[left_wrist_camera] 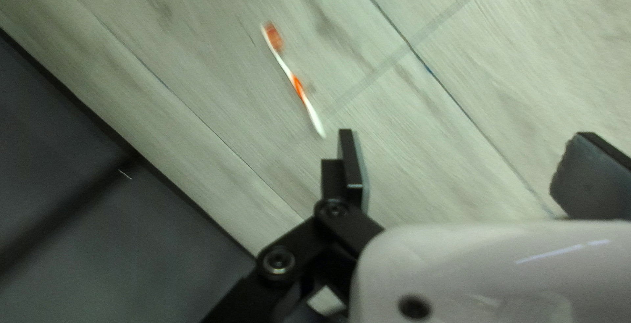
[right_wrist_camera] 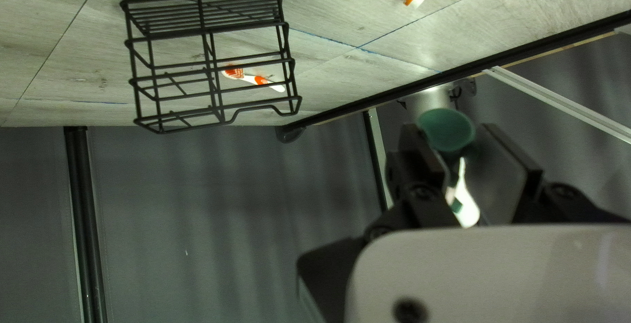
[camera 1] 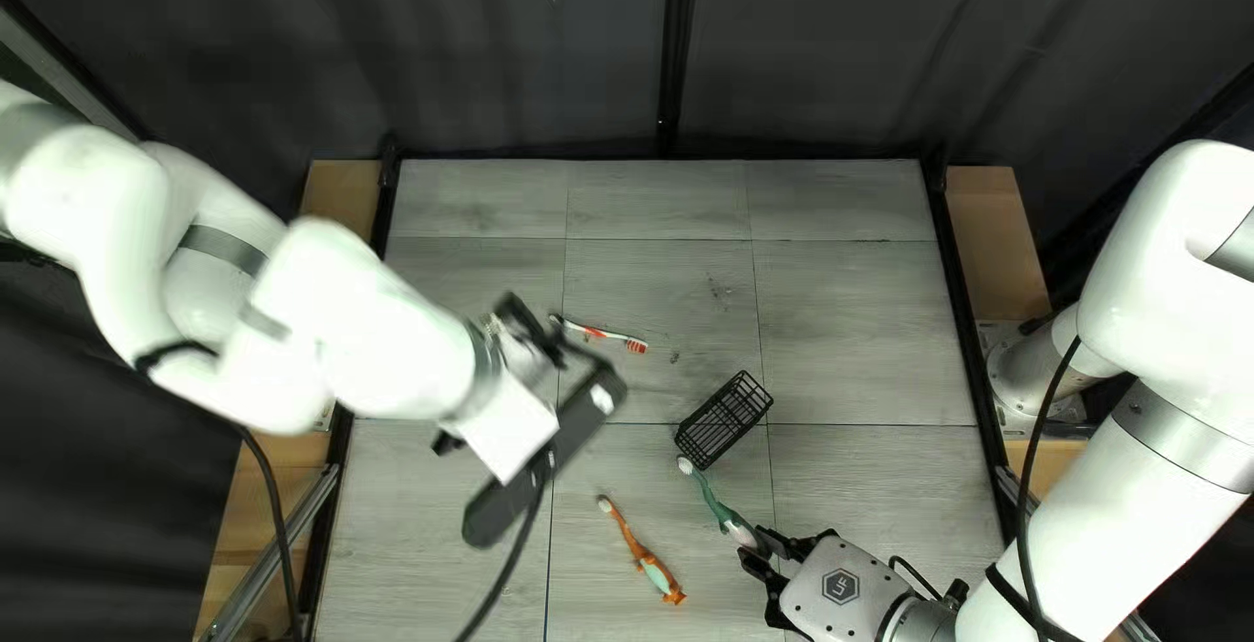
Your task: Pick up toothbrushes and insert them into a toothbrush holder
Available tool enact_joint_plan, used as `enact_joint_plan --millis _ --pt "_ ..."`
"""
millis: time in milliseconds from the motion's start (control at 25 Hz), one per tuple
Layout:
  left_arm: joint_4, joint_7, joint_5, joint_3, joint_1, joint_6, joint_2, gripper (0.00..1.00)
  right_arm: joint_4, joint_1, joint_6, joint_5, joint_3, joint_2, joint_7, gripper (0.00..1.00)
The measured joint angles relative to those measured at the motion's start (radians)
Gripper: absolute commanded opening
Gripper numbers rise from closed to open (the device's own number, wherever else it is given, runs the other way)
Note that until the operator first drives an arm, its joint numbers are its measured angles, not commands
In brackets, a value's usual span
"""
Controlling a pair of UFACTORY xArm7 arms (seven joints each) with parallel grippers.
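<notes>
Right gripper [camera 1: 754, 548] is clamped on the green toothbrush [camera 1: 719, 505], with one finger against each side of it. The brush slants out from the fingers toward the far left, and its pale tip is near the near-left corner of the black wire holder [camera 1: 723, 417]. I cannot tell whether the two touch. The holder stands on the grey table [camera 1: 849, 329], a little right of the middle.

Left gripper [camera 1: 503, 397] is released, its two fingers spread wide with nothing held, and it hangs over the left part of the table. Just beyond its far-side finger lies the white-and-orange toothbrush [left_wrist_camera: 294, 83], to the far left of the holder, its orange bristles at the right end and its white tail to the left.

The orange toothbrush [camera 1: 634, 544] lies on the near part of the table, left of the green one and well apart from both grippers. It runs from a pale end at the far left to a thick orange end at the near right. Behind the table's far edge hangs a dark curtain [camera 1: 523, 54]
</notes>
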Motion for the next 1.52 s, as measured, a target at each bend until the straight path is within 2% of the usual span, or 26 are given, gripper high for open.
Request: enact_joint_plan --millis 200,480,720,920,1200,1520 --pt "0.081 0.031 0.035 0.018 0.021 -0.058 0.105 1.00 0.000 0.000 0.000 0.000 0.000 0.000 0.000 0.00" --pt "0.081 0.039 0.028 0.023 0.023 -0.083 0.114 1.00 0.000 0.000 0.000 0.000 0.000 0.000 0.000 0.00" --pt "0.005 0.115 0.033 0.043 0.026 -0.294 0.106 1.00 0.000 0.000 0.000 0.000 0.000 0.000 0.000 0.00" --pt "0.011 0.118 0.085 0.049 0.034 -0.411 0.166 1.00 0.000 0.000 0.000 0.000 0.000 0.000 0.000 0.00" --pt "0.060 0.118 0.106 0.049 0.035 -0.452 0.239 1.00 0.000 0.000 0.000 0.000 0.000 0.000 0.000 0.00" --pt "0.042 0.126 0.112 0.048 0.035 -0.513 0.247 0.98 0.000 0.000 0.000 0.000 0.000 0.000 0.000 0.00"
